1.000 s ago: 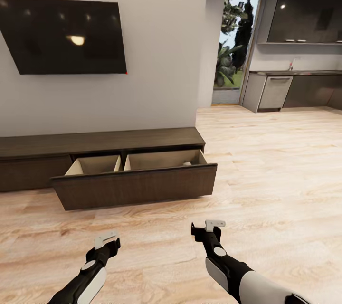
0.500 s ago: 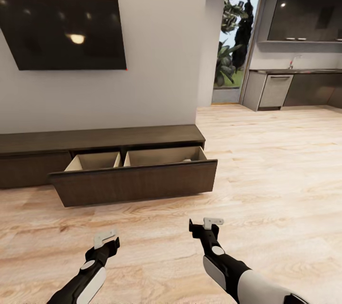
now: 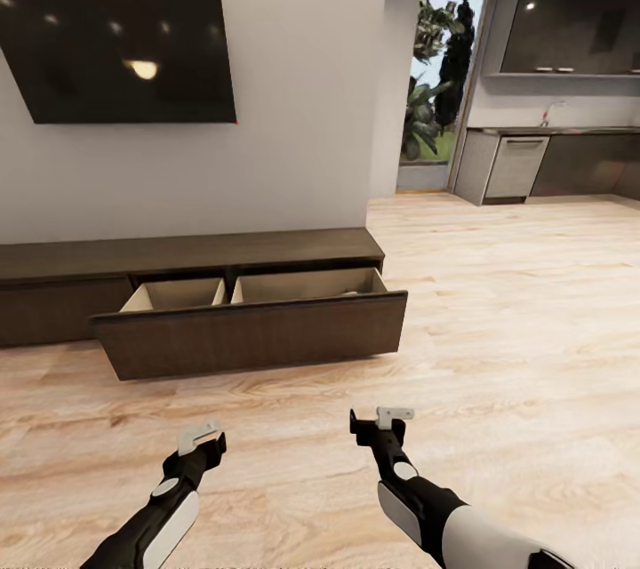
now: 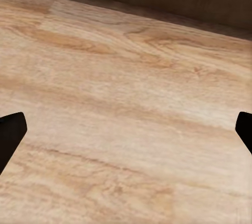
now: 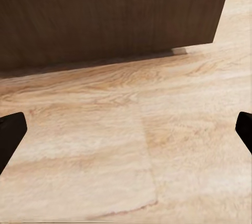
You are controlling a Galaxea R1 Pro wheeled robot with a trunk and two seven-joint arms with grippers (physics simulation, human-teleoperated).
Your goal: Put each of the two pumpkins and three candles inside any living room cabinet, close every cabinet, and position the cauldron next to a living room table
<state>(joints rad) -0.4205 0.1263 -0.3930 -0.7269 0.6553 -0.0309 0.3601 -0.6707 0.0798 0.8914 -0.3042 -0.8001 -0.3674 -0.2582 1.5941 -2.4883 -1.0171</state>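
A light wooden plank floor (image 3: 498, 302) is stretching across the whole room. A plain pale grey wall (image 3: 293, 107) is standing at the back, and a big flat black television (image 3: 124, 53) is hanging on it, showing small spots of lamp light. Farther off, a tall glass door (image 3: 440, 80) is letting daylight in, with green plants showing outside. Beside it, dark grey kitchen cupboards (image 3: 569, 22) are hanging over a long counter (image 3: 551, 135).
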